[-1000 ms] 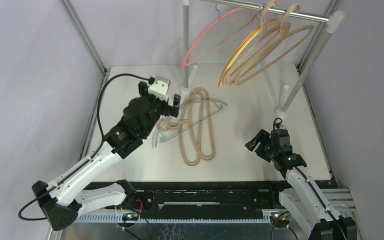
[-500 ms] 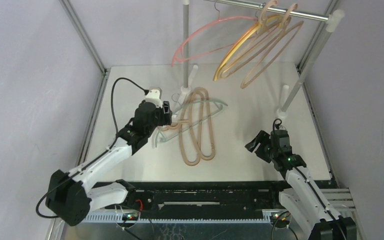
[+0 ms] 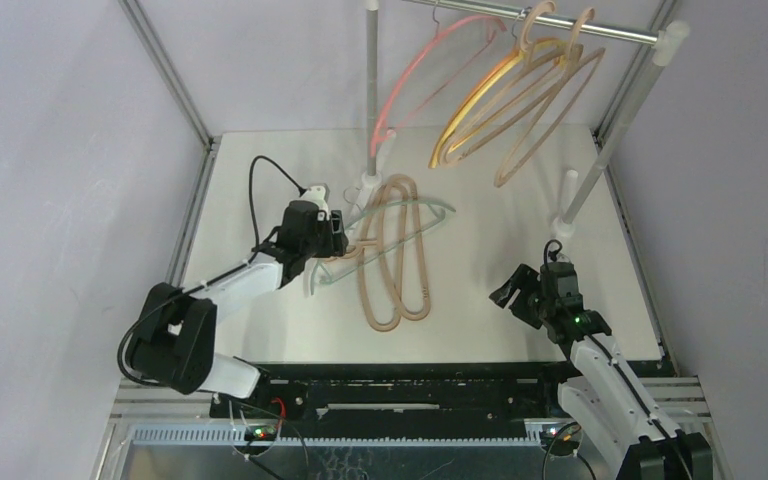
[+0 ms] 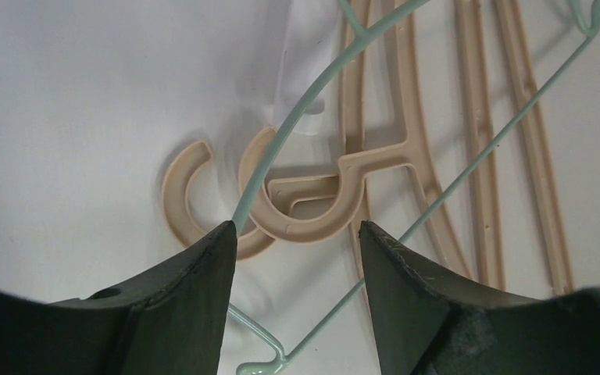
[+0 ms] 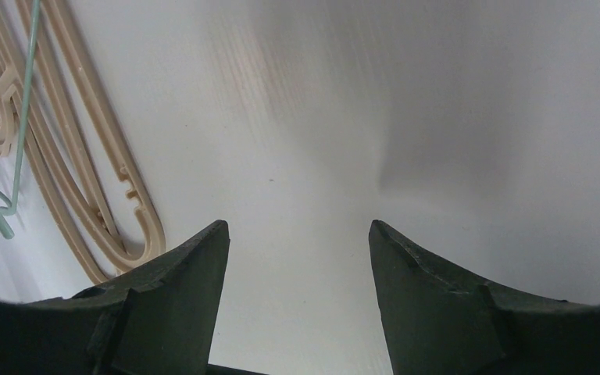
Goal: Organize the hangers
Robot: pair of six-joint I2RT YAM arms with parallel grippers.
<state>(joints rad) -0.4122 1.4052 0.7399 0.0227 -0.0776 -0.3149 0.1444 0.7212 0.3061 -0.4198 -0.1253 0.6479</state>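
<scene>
Two thick beige hangers point(image 3: 397, 181) lie on the table with a thin pale-green hanger point(image 3: 430, 204) across them. My left gripper point(image 3: 336, 236) is low at their hook ends and open. In the left wrist view a beige hook point(image 4: 305, 223) lies just ahead of the left gripper point(image 4: 297, 226). The green wire point(image 4: 312, 101) runs past the left fingertip, and its end corner point(image 4: 266, 355) lies between the jaws. Pink point(image 3: 430, 60), orange-yellow point(image 3: 480, 95) and beige hangers point(image 3: 545, 95) hang on the rail. My right gripper point(image 3: 520, 295) is open over bare table, as the right wrist view point(image 5: 297, 226) also shows.
The silver rail point(image 3: 570, 28) crosses the back on two upright posts, the left post point(image 3: 371, 90) standing on a white foot point(image 3: 368, 186) just beyond my left gripper. The right post point(image 3: 605, 140) slants down to a foot point(image 3: 563, 225) behind my right gripper.
My left arm has stretched out and dropped low onto the table hangers' hooks, and its jaws have narrowed. The hanging hangers have swung. The right arm has not moved.
</scene>
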